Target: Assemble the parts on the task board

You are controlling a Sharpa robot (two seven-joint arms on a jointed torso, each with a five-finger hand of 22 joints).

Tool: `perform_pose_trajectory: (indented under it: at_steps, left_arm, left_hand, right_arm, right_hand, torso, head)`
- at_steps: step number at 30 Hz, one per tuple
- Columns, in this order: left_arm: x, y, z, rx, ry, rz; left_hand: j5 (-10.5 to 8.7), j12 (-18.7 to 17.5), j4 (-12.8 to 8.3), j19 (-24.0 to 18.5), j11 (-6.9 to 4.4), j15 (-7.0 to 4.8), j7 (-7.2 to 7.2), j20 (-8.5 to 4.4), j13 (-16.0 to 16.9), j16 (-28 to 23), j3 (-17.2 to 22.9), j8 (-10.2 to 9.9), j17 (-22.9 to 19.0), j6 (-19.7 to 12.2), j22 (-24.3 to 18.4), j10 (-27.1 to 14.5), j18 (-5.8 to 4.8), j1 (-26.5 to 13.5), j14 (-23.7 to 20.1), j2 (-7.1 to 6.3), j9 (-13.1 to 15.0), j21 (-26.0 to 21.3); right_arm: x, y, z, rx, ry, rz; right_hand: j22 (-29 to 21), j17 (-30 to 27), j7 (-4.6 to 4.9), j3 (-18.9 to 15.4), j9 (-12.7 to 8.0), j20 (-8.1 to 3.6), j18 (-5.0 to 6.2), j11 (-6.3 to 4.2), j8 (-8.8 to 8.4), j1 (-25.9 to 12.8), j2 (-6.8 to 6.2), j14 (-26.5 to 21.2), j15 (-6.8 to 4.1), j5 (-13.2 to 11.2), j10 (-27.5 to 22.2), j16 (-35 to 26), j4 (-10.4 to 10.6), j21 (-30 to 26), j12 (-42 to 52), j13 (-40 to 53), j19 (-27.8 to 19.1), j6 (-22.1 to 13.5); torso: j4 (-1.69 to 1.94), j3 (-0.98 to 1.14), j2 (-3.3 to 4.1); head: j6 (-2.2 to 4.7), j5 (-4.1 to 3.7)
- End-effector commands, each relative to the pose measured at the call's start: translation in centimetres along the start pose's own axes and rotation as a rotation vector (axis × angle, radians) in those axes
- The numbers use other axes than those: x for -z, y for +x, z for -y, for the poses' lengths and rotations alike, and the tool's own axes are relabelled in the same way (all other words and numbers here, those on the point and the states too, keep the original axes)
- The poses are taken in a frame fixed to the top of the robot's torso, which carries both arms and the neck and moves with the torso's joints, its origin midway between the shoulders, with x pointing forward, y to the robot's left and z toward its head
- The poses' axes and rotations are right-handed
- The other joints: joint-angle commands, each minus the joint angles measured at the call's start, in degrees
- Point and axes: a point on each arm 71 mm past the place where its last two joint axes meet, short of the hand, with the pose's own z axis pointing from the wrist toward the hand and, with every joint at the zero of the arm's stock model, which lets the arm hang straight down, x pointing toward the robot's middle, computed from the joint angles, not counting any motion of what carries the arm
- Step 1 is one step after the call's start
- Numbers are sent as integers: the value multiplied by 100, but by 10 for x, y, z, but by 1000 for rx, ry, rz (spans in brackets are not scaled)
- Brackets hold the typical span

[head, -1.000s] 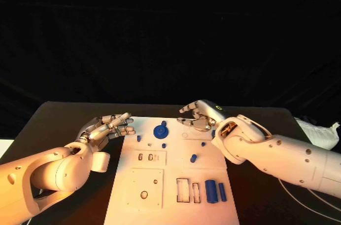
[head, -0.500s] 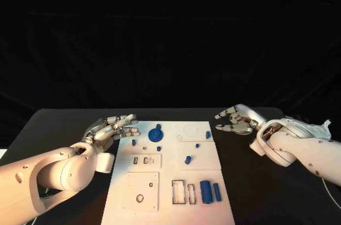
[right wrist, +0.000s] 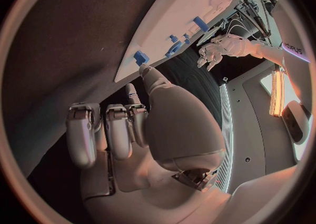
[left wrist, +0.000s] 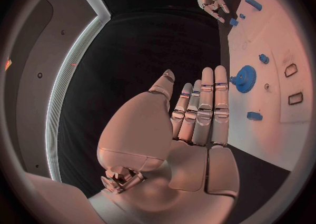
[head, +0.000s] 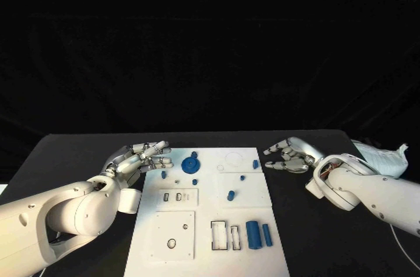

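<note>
On the table, head view: a flat white task board (head: 210, 228) lies lengthwise on the matte black table (head: 70, 155).
Parts, head view: a blue toothed gear (head: 191, 164) sits at the board's far end; a blue cylinder (head: 253, 234) and a thinner blue bar (head: 266, 235) lie side by side near the close end, beside two rectangular cut-outs (head: 226, 235).
Left robot hand (head: 140, 157), head view: silver, jointed, fingers stretched flat and apart, holding nothing, at the board's left edge.
Right robot hand (head: 289, 155), head view: fingers loosely curled yet spread, empty, over the bare table just off the board's right edge.
Left wrist view: the left robot hand (left wrist: 191, 124) has straight fingers side by side, their tips near the gear (left wrist: 245, 79).
Right wrist view: the right robot hand (right wrist: 131, 134) has bent fingers, nothing in the smooth palm; the board's rim (right wrist: 165, 29) lies beyond.
</note>
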Motion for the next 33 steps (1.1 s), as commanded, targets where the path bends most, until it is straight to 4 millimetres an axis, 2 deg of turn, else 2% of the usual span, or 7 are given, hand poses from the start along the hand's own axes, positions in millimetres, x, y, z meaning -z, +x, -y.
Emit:
perform_pose_trajectory:
  at_steps: [1,6,15,33]
  left_arm:
    - [0,3,0,1,4,-23]
    - [0,2,0,0,4,-20]
    - [-1,4,-1,2,3,-25]
    - [-2,4,-1,2,2,-24]
  left_hand:
    - [-8,-31,-41,-48,-8,9,14,10,-4,-23,2,-36,7,0,-6,-31,49,-6,-14,39,-3,-20]
    - [-8,-31,-42,-48,-8,9,15,10,-4,-23,2,-36,7,0,-6,-31,49,-5,-14,39,-3,-19]
    - [-10,-33,-47,-48,-6,9,21,10,-5,-24,4,-38,11,-3,-5,-34,50,-5,-9,38,-3,-17]
    - [-10,-33,-47,-48,-6,9,21,10,-5,-24,4,-38,11,-3,-5,-34,50,-5,-9,38,-3,-17]
  right_arm:
    - [-1,4,-1,22,-13,-12]
    - [-4,11,-4,24,-22,-20]
    - [-8,19,-7,32,-17,-36]
    - [-17,29,-11,33,-4,-49]
  right_hand:
    - [778,1267,1,7,-5,12,-103,2,-33,5,-25,553,5,-42,367,-32,-34,-12,-25,1226,259,-33]
    - [786,1275,0,15,-3,13,-105,1,-22,7,-9,555,5,-54,376,-29,-41,-9,-9,1237,263,-21]
    - [796,1292,-14,64,15,11,-106,-12,13,30,60,559,-2,-53,394,-21,-88,-5,19,1255,268,71]
    - [844,1350,-50,185,39,-9,-116,-41,46,37,151,572,-28,-118,423,6,-171,15,67,1288,291,259]
  torso:
    - [17,13,21]
    - [10,20,23]
    - [17,9,18]
    - [9,9,28]
  head:
    - [-1,6]
    - [-13,20]
    - [-91,41]
    - [-117,64]
